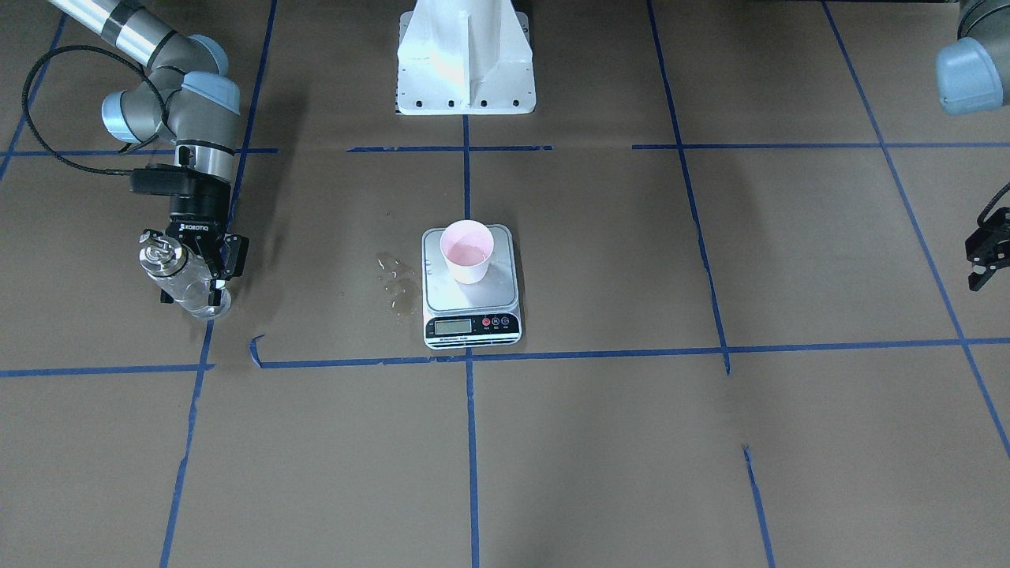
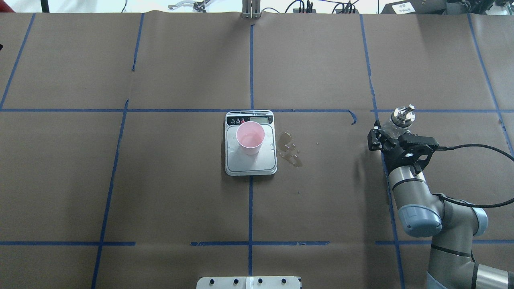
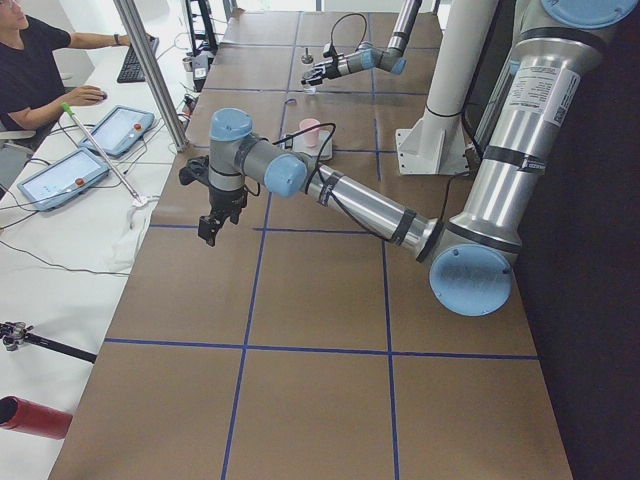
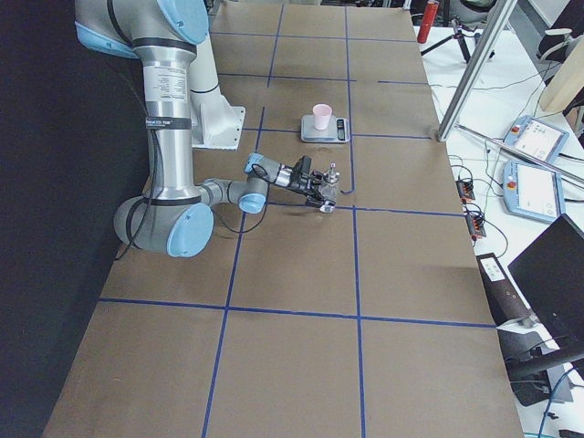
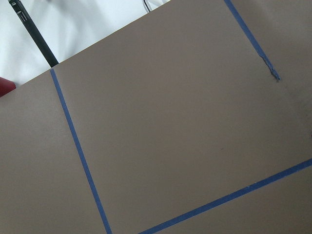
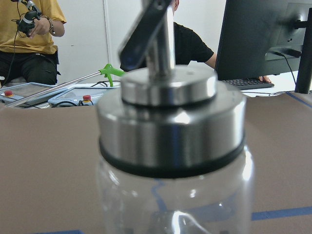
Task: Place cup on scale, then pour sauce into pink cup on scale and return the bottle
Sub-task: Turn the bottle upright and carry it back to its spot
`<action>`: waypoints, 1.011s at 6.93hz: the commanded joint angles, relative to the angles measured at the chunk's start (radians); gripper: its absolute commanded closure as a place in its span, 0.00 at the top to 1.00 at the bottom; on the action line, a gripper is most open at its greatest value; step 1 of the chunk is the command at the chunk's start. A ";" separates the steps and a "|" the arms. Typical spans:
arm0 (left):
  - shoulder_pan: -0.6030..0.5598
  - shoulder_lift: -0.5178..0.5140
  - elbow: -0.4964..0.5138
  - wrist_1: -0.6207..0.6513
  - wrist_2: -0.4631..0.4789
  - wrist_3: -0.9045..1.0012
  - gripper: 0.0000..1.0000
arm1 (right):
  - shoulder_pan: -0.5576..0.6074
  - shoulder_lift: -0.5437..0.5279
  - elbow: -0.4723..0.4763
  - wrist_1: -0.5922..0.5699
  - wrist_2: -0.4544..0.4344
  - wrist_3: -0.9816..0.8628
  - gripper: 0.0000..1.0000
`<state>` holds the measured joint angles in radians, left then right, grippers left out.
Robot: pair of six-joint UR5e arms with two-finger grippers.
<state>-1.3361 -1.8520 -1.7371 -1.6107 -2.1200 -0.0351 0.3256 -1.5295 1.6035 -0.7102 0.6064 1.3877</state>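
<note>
Well aside from the scale [image 1: 472,304] and its part-filled cup [image 1: 467,251], right jaws clamp the bottle [image 1: 188,292] near the bench [image 1: 631,442], apparently for return; left jaws are open, how wide I cannot tell.

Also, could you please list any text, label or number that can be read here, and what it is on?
"ROBOTIQ": on the right end effector, barely legible in the front-facing view.
Scale display, button captions and brand strip: too small to read.
White labels on the left arm and the right arm: print too blurred to read.
</note>
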 commanded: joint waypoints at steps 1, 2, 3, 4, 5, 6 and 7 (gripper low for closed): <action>0.000 -0.003 0.001 0.000 0.000 0.000 1.00 | 0.000 0.000 0.000 0.000 0.015 0.001 1.00; 0.000 -0.004 0.001 0.000 0.000 0.000 1.00 | 0.001 0.000 0.006 0.000 0.035 0.001 1.00; 0.000 -0.006 0.002 0.002 0.000 -0.002 1.00 | 0.001 0.000 0.013 0.000 0.079 0.001 1.00; 0.000 -0.006 0.002 0.002 0.000 -0.002 1.00 | 0.003 -0.007 0.015 -0.002 0.122 0.001 1.00; 0.000 -0.006 0.002 0.002 0.000 -0.002 1.00 | 0.006 -0.011 0.030 -0.003 0.159 0.001 1.00; 0.000 -0.006 0.002 0.002 0.000 -0.002 1.00 | 0.009 -0.017 0.059 -0.005 0.183 -0.001 1.00; 0.000 -0.006 0.002 0.002 0.000 -0.002 1.00 | 0.012 -0.044 0.109 -0.009 0.200 -0.001 1.00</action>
<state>-1.3361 -1.8576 -1.7350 -1.6091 -2.1200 -0.0368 0.3337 -1.5501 1.6633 -0.7152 0.7800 1.3873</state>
